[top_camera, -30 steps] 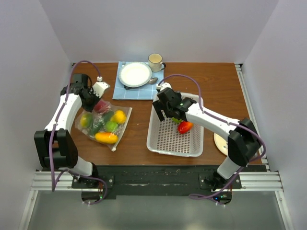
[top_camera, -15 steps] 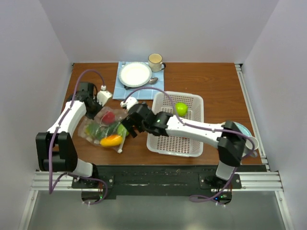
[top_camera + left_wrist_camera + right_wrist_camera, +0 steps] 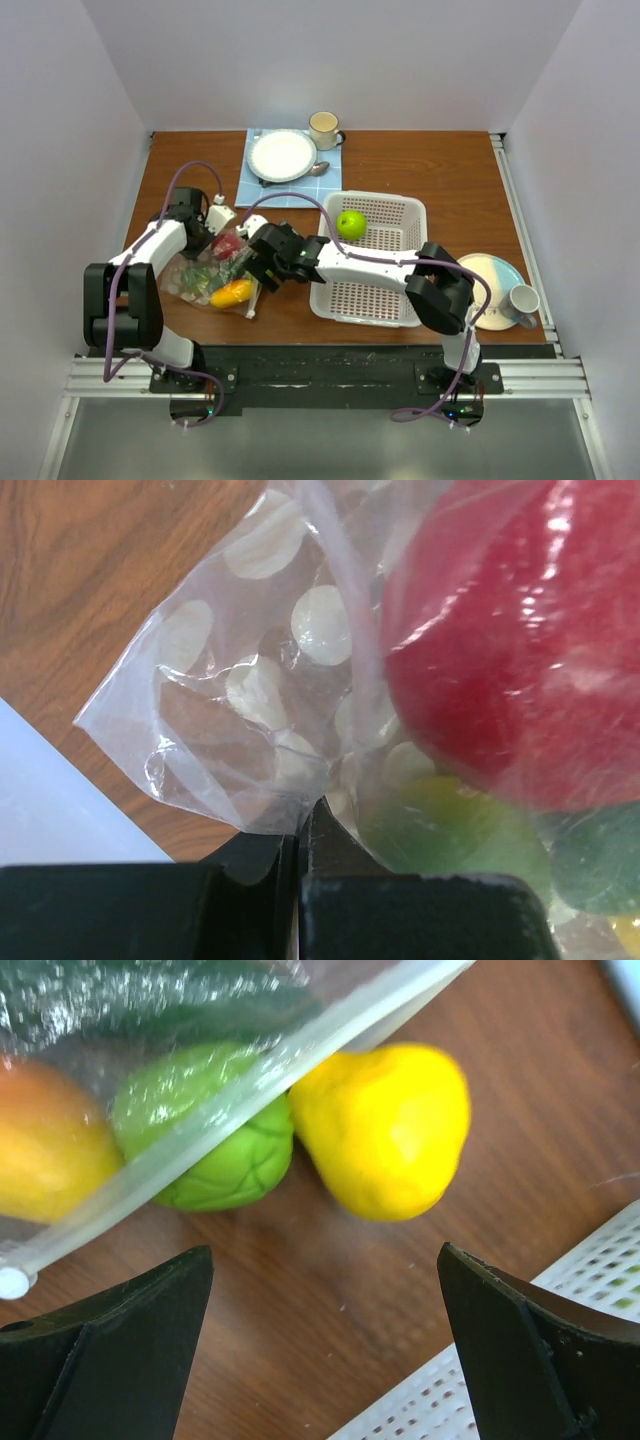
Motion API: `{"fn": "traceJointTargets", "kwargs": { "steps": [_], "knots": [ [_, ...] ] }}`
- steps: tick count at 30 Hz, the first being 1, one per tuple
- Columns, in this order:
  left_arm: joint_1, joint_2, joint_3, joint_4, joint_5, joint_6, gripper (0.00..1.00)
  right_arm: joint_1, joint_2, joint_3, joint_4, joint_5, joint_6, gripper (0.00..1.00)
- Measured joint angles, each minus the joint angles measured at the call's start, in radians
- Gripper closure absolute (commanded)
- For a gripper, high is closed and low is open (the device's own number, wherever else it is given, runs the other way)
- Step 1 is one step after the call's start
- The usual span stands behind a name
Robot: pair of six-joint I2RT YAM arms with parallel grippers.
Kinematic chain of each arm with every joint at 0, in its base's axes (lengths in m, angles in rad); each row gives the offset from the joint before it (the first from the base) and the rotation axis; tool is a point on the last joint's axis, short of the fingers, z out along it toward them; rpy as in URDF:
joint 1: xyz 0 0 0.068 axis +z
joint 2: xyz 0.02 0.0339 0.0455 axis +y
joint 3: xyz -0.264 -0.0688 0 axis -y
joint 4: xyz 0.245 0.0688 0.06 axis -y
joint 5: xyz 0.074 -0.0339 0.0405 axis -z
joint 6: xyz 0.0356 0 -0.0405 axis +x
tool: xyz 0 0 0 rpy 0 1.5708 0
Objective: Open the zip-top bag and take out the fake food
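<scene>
The zip-top bag (image 3: 195, 272) lies on the table's left with fake food in it: a red piece (image 3: 227, 245) and an orange-yellow piece (image 3: 232, 293). My left gripper (image 3: 207, 228) is shut on the bag's dotted plastic (image 3: 250, 710), beside the red fruit (image 3: 520, 630). My right gripper (image 3: 255, 268) is open and empty just above the table at the bag's mouth. In the right wrist view it (image 3: 325, 1360) faces a yellow pear-shaped piece (image 3: 385, 1125) lying outside the zip strip (image 3: 230, 1090), and a green piece (image 3: 215, 1160) half out of it. A green apple (image 3: 351, 224) lies in the white basket (image 3: 370, 285).
A white plate (image 3: 282, 155) on a blue cloth, a spoon and a cup (image 3: 323, 125) stand at the back. A plate (image 3: 480, 285) with a mug (image 3: 520, 300) sits at the right. The basket's rim (image 3: 450, 1400) is close beside my right fingers.
My right gripper has moved left from the basket to the bag's mouth, leaving a green apple in the basket. My left gripper still holds the bag and has shifted slightly forward.
</scene>
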Motion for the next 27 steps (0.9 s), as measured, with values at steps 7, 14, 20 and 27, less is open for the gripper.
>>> {"fn": "traceJointTargets", "kwargs": {
  "steps": [7, 14, 20, 27],
  "knots": [
    [0.002, 0.0, -0.031, 0.032, -0.013, 0.024, 1.0, -0.063, 0.08, 0.131, 0.017, -0.007, -0.044, 0.01],
    [0.026, 0.0, -0.034, 0.047, -0.014, 0.044, 1.0, -0.106, 0.191, 0.177, 0.013, -0.043, -0.051, 0.06],
    [0.05, 0.0, -0.037, 0.049, -0.014, 0.059, 1.0, -0.109, 0.207, 0.176, -0.004, -0.087, -0.03, 0.48],
    [0.052, 0.0, 0.011, -0.017, 0.019, 0.049, 1.0, -0.111, 0.109, 0.103, -0.018, -0.089, -0.007, 0.56]
  ]
}}
